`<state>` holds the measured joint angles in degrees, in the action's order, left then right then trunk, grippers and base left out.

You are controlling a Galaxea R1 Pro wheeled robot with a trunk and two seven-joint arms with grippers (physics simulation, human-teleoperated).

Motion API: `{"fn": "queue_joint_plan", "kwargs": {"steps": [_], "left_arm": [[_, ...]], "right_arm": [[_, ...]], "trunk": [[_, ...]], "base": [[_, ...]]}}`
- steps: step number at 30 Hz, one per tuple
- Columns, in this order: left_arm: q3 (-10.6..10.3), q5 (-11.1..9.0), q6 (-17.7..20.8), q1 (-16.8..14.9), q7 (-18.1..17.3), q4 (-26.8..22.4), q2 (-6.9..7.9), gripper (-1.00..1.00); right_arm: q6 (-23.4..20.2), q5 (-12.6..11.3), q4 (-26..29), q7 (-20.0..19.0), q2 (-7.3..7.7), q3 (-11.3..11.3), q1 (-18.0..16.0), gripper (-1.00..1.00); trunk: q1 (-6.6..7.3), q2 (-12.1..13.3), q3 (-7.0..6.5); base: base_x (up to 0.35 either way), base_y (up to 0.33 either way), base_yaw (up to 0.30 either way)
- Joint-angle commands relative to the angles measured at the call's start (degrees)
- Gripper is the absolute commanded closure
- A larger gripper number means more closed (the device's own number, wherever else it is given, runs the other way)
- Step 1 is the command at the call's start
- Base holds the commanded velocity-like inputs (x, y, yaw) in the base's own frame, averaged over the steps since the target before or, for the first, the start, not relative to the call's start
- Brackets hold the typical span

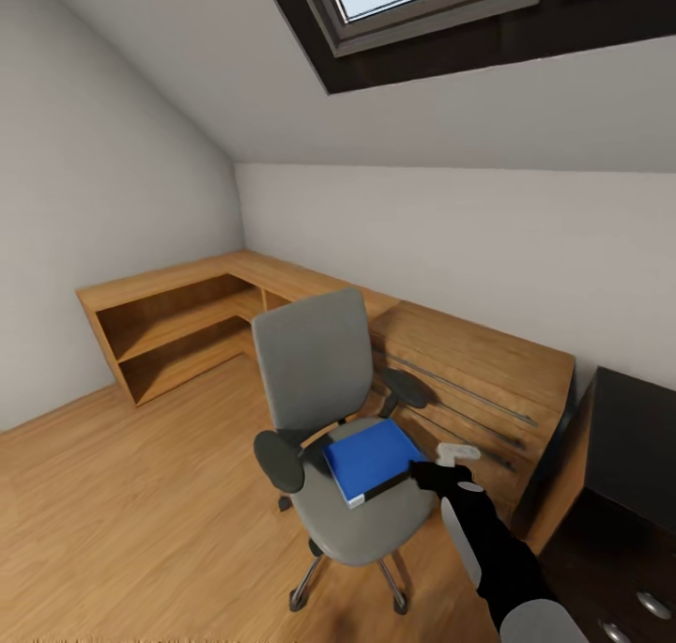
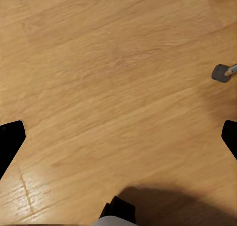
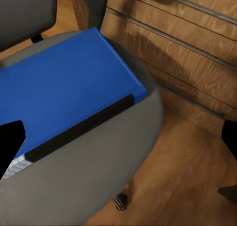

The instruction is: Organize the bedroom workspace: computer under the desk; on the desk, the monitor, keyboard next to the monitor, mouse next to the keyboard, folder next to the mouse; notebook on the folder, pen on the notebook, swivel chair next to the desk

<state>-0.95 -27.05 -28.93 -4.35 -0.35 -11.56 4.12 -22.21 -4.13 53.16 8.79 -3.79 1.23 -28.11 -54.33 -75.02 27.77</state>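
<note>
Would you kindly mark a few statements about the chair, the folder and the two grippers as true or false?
1. The folder lies on the swivel chair seat. True.
2. The right gripper grips the folder. False: its fingers stand open, nothing between them.
3. The left gripper points down at bare wooden floor. True.
4. The folder is red. False: it is bright blue.
5. Low wooden cabinets stand behind the chair. True.

The desk [image 1: 627, 455] is cut off at the head view's right edge, its drawer knobs [image 1: 652, 605] partly cropped.
</note>
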Motion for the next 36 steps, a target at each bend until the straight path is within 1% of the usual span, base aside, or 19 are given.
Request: {"fn": "queue_joint_plan", "kwargs": {"steps": [1,17,25,31,36], "left_arm": [[-0.1,-0.2,-0.2,0.0,0.0,0.0,0.01,-1.00],[-0.1,-0.2,-0.2,0.0,-0.1,0.0,0.01,-1.00],[-0.1,-0.2,-0.2,0.0,-0.1,0.0,0.01,-1.00],[0.0,-0.1,-0.3,0.0,-0.1,0.0,-0.06,-1.00],[-0.1,-0.1,-0.3,0.0,-0.1,0.0,-0.01,-1.00]], "right_arm": [[-0.2,-0.4,0.1,0.4,0.02,0.1,0.0,-1.00],[-0.1,-0.4,0.1,0.4,0.01,0.2,0.0,-1.00],[0.0,-0.4,0.2,0.4,0.09,0.2,0.0,-1.00],[0.3,-0.1,0.0,0.3,0.38,0.1,0.0,-1.00],[2.9,0.0,-0.9,0.3,0.58,0.1,0.0,-1.00]], "trunk": [[0.00,0.0,0.12],[0.00,0.0,1.05],[0.00,0.0,1.53],[0.00,0.0,1.64],[0.00,0.0,1.65]], "base": [[0.024,0.000,0.207],[0.014,0.000,0.215],[0.291,0.000,0.190],[0.110,0.000,0.052],[0.016,0.000,0.006]]}}
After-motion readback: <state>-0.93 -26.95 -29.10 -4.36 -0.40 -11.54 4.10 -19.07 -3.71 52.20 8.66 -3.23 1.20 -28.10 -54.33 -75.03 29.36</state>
